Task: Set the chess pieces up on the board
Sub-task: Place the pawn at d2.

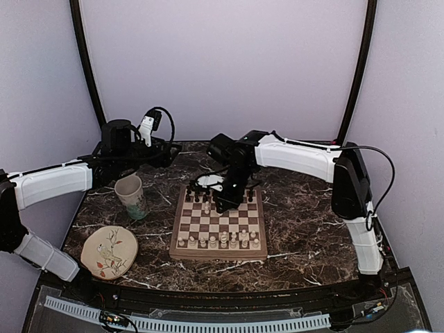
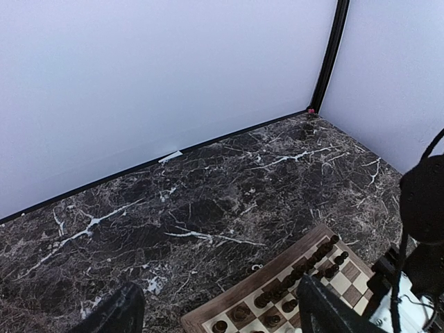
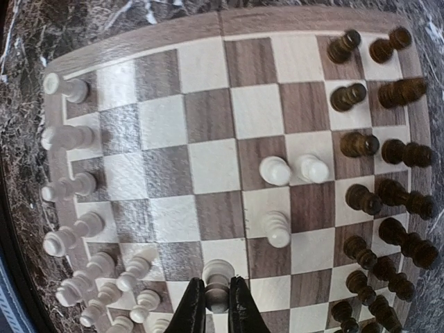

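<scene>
Right gripper (image 3: 216,309) pinched narrow on small cream-white turned pawn (image 3: 217,276), on square wooden chessboard (image 3: 208,111), 6 o'clock in wrist view. Pawn upright, long axis vertical, head toward camera.

Best handling, as judged:
- lift straight up
- keep clear of dark brown pieces (image 3: 361,201) at 3 o'clock
- carry toward cream ranks (image 3: 69,187) at 9 o'clock

Left gripper (image 2: 216,309) wide, empty, above dark marble tabletop (image 2: 208,208).

Board (image 3: 208,114) — brown-and-cream checks.

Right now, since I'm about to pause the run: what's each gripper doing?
Left gripper: open, holding nothing.
Right gripper: shut on a white piece.
</scene>
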`<move>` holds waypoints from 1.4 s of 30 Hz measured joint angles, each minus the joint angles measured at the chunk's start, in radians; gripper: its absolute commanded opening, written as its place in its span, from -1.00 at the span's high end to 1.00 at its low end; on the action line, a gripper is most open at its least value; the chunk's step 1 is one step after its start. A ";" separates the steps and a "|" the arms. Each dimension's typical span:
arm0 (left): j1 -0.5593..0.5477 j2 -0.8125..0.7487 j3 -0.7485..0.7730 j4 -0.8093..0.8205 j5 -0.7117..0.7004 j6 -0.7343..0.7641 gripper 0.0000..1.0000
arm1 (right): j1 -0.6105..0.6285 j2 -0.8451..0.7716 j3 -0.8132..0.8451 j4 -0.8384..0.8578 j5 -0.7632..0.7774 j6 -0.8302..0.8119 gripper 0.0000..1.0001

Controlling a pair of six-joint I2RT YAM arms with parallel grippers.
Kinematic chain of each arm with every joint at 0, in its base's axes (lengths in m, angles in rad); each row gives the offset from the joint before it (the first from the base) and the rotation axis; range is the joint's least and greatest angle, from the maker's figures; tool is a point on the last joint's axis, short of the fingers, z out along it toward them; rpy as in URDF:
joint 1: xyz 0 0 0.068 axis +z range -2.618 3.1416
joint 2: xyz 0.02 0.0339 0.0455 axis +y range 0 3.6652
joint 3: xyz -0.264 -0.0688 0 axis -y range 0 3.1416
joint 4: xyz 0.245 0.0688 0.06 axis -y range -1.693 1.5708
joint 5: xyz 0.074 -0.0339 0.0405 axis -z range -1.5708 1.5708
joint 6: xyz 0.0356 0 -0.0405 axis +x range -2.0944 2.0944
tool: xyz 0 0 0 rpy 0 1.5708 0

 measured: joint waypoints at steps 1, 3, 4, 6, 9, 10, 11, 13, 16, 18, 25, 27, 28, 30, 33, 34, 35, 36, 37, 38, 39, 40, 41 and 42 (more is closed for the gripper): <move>0.000 0.000 0.000 0.000 0.000 0.000 -0.56 | 0.013 -0.007 0.000 0.000 0.000 -0.002 0.82; 0.000 0.000 0.000 0.000 0.000 -0.001 -0.56 | 0.040 -0.013 0.000 0.000 -0.003 -0.008 0.81; 0.000 0.000 0.000 0.000 0.001 -0.002 -0.56 | 0.051 -0.013 0.000 0.000 -0.005 -0.010 0.81; 0.000 0.000 0.000 0.000 0.001 -0.003 -0.56 | 0.070 -0.013 0.000 -0.005 -0.011 -0.014 0.81; 0.000 0.000 0.000 0.000 0.003 -0.005 -0.56 | 0.093 -0.011 0.000 -0.013 -0.026 -0.021 0.81; 0.000 0.000 0.000 -0.001 0.003 -0.005 -0.56 | 0.098 -0.009 0.000 -0.017 -0.032 -0.023 0.81; 0.000 0.000 0.000 -0.001 0.003 -0.006 -0.56 | 0.101 -0.005 0.000 -0.020 -0.038 -0.026 0.81; 0.000 0.000 0.000 -0.003 0.003 -0.006 -0.56 | 0.108 0.004 0.000 -0.025 -0.047 -0.028 0.80; 0.000 0.000 0.000 -0.003 0.003 -0.006 -0.56 | 0.110 0.020 0.000 -0.034 -0.051 -0.031 0.79; 0.000 0.000 0.000 -0.003 0.003 -0.006 -0.56 | 0.110 0.031 0.000 -0.039 -0.052 -0.033 0.79; 0.000 0.000 0.000 -0.003 0.004 -0.007 -0.56 | 0.110 0.063 0.001 -0.043 -0.054 -0.034 0.78; 0.000 0.000 0.000 -0.003 0.004 -0.007 -0.56 | 0.110 0.066 0.001 -0.044 -0.057 -0.035 0.77; 0.000 0.000 0.000 -0.003 0.004 -0.007 -0.56 | 0.110 0.067 0.002 -0.045 -0.058 -0.035 0.76; 0.000 0.000 0.000 -0.003 0.004 -0.007 -0.56 | 0.110 0.069 0.002 -0.045 -0.061 -0.035 0.73; 0.000 0.000 0.000 -0.003 0.004 -0.007 -0.56 | 0.110 0.069 0.002 -0.047 -0.065 -0.035 0.67; 0.000 0.000 0.000 -0.003 0.004 -0.007 -0.56 | 0.110 0.070 0.002 -0.047 -0.065 -0.035 0.63; 0.000 0.000 0.000 -0.003 0.004 -0.007 -0.56 | 0.110 0.070 0.002 -0.047 -0.066 -0.036 0.60; 0.000 0.000 0.000 -0.003 0.004 -0.007 -0.56 | 0.110 0.071 0.002 -0.047 -0.067 -0.036 0.57; 0.000 0.000 0.000 -0.003 0.004 -0.007 -0.56 | 0.110 0.071 0.003 -0.047 -0.068 -0.036 0.53; 0.000 0.000 0.000 -0.003 0.004 -0.007 -0.56 | 0.110 0.071 0.004 -0.048 -0.068 -0.038 0.51; 0.000 0.000 0.000 -0.003 0.005 -0.007 -0.56 | 0.110 0.071 0.005 -0.049 -0.069 -0.036 0.49; 0.000 0.000 0.000 -0.003 0.005 -0.007 -0.56 | 0.110 0.071 0.009 -0.051 -0.071 -0.039 0.49; 0.000 0.001 0.000 -0.003 0.006 -0.007 -0.56 | 0.110 0.071 0.012 -0.052 -0.071 -0.038 0.48; 0.000 0.001 0.000 -0.003 0.006 -0.007 -0.56 | 0.110 0.071 0.018 -0.054 -0.072 -0.039 0.48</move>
